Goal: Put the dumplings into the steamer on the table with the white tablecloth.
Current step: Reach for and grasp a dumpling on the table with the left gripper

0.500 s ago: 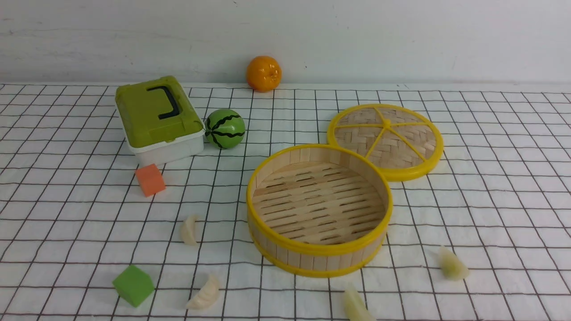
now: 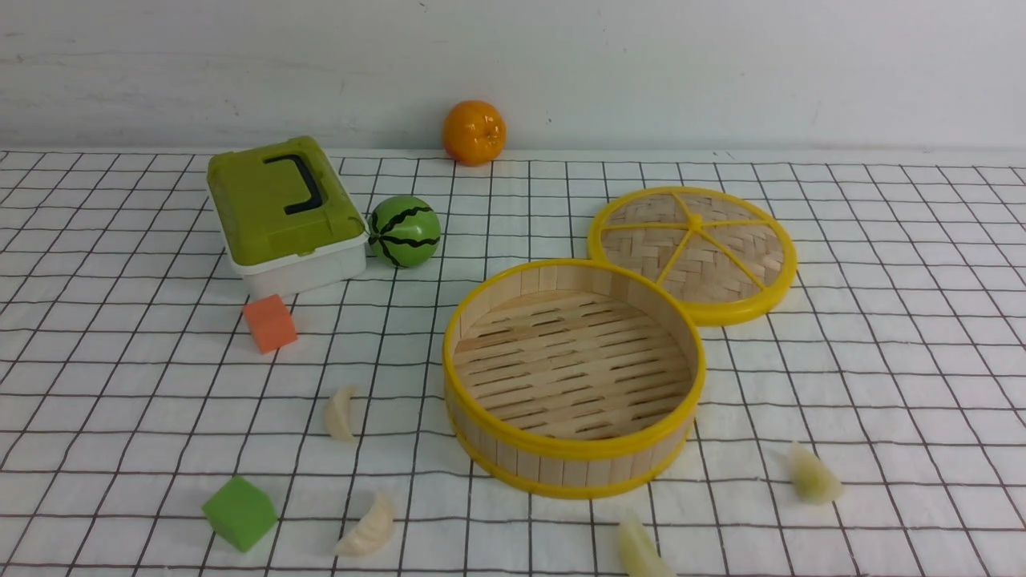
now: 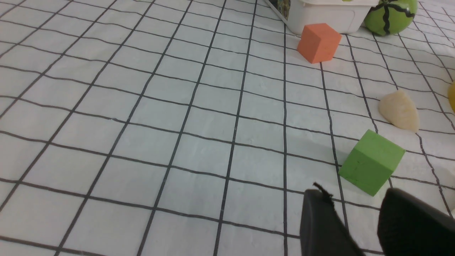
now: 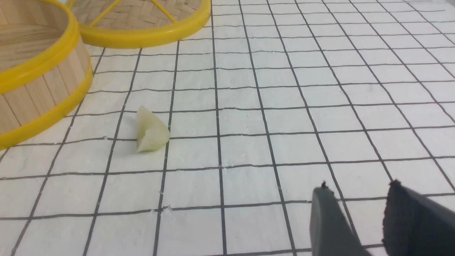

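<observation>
Several cream dumplings lie on the white tablecloth (image 2: 882, 361) around the empty steamer (image 2: 561, 469): two on its left (image 2: 341, 414) (image 2: 367, 529), one in front (image 2: 641, 549), one on its right (image 2: 813, 475). Neither gripper shows in the front view. In the left wrist view my left gripper (image 3: 353, 199) is open over bare cloth, just short of a green cube (image 3: 371, 161), with a dumpling (image 3: 399, 111) beyond it. My right gripper (image 4: 359, 192) is open and empty over the cloth, well away from a dumpling (image 4: 151, 129) that lies beside the steamer (image 4: 42, 89).
A flat woven lid (image 2: 693, 255) with yellow spokes lies flat against the steamer's far right rim. At the back left stand a green-lidded white box (image 2: 284, 216), a toy watermelon (image 2: 405, 231) and an orange (image 2: 474, 132). An orange cube (image 2: 270, 323) and the green cube (image 2: 239, 513) sit on the left.
</observation>
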